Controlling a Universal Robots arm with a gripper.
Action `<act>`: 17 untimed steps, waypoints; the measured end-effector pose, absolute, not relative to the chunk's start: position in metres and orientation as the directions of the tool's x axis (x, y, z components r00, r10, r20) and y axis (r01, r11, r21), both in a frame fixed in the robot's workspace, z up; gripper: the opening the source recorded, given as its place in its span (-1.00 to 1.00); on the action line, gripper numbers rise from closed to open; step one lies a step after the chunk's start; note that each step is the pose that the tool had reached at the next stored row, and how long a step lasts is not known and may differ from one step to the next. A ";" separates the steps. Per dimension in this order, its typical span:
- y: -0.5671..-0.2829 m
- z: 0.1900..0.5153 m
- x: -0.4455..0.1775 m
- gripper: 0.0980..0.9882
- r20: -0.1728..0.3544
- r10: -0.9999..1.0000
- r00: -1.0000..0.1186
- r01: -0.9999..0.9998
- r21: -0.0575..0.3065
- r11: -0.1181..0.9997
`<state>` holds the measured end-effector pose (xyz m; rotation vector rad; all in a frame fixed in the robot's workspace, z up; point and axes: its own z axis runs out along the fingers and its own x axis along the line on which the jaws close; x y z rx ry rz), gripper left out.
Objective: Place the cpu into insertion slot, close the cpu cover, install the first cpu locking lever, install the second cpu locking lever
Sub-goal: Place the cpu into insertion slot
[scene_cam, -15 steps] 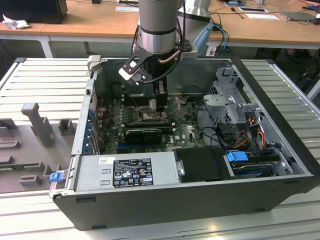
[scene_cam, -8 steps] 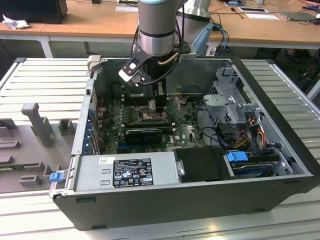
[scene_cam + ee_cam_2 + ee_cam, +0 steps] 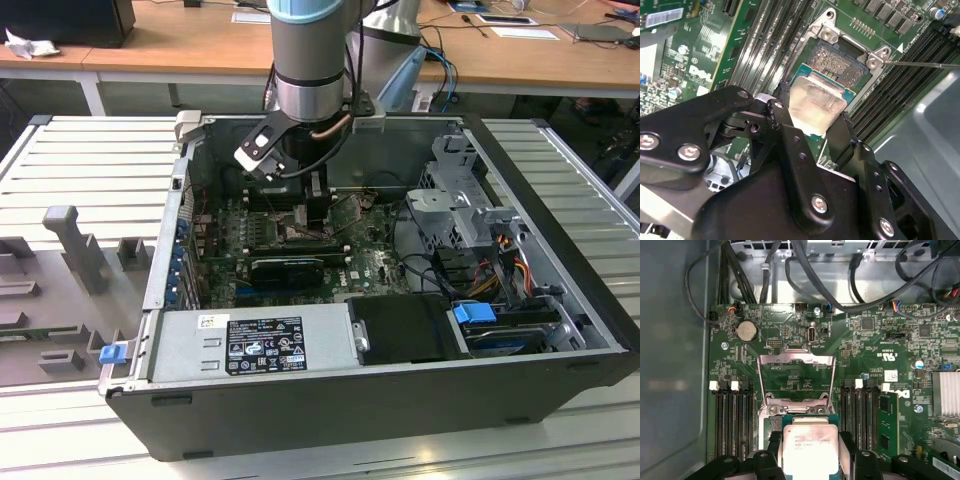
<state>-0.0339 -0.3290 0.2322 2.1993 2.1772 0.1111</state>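
silvery chip: the cpu was pinched by two opposite edges between my fingers, pale face up, with its green rim showing along one side.
grip: my fingers were closed on the chip alone and touched nothing else that i could see.
socket: the insertion slot lay bare just beyond the chip, its dark centre and thin metal rim uncovered in the second wrist view.
where the chip was: above the slot and not seated; it overlapped the slot's near edge, and in the second wrist view it looked slightly tilted against the board.
cover: the cpu cover stood swung open past the slot in the first wrist view, with the green board visible through its window.
lever: a thin metal rod reached out from one corner of the socket frame, probably a locking lever, and it was clear of the opening.
neighbours: long black memory slots ran along both sides of the socket, close to my fingers.
wider scene: in the exterior view my arm reached straight down into the open computer case.
step in hand: by my judgement, placing the chip; cover and levers were not yet done.
doing it well: i judged the chip needed levelling, its four edges squared to the rim, then a straight drop with no sideways slide.
risk: a tilted or dragged chip could bend the socket's contacts, and a release from height could let it land crooked.
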 end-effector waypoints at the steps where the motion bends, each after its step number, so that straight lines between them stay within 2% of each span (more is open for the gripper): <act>1: -0.328 0.231 -0.035 -0.02 0.019 1.000 0.009 0.997 0.082 -0.011; 17: -0.320 0.205 -0.044 -0.02 0.017 1.000 0.009 0.997 0.080 -0.011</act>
